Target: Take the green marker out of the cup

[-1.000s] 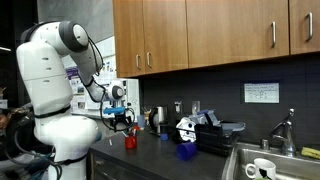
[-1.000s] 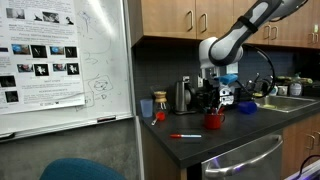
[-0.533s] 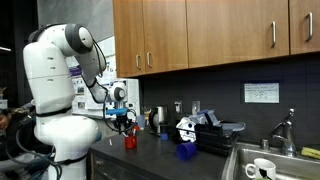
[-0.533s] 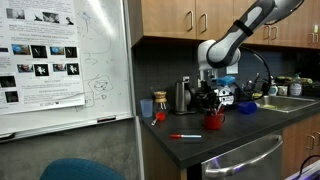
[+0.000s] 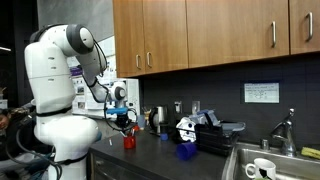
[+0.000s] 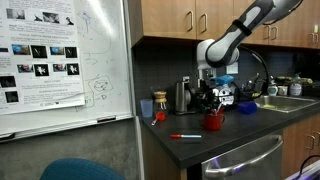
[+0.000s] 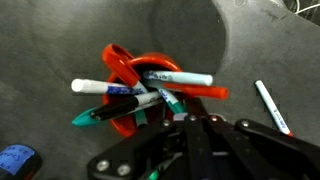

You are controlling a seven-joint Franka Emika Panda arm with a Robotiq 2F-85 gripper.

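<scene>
"Is anything looking different from a second ago?"

"Hardly. The big white arm is sitting a tiny bit differently. In both exterior views the gripper is still hanging right over the red cup on the counter. The cup is staying where it was."

"Where is the green marker sitting?"

"In the wrist view the green marker is lying in the cup, with its green end poking out over the left side of the rim. It is mixed up in a bunch with other markers. The gripper is coming in from the bottom edge, just below that bunch."

"Are the fingers wide or narrow?"

"Narrow. They are showing only as dark shapes, and the bottom edge is cutting them off. I cannot tell if they are touching the marker."

"Anything else hard to see?"

"At the far left, a blue container is getting cut off by the corner. Over on the right, a loose marker is lying on the counter. In both exterior views the markers in the cup are looking too small to pick out."
</scene>
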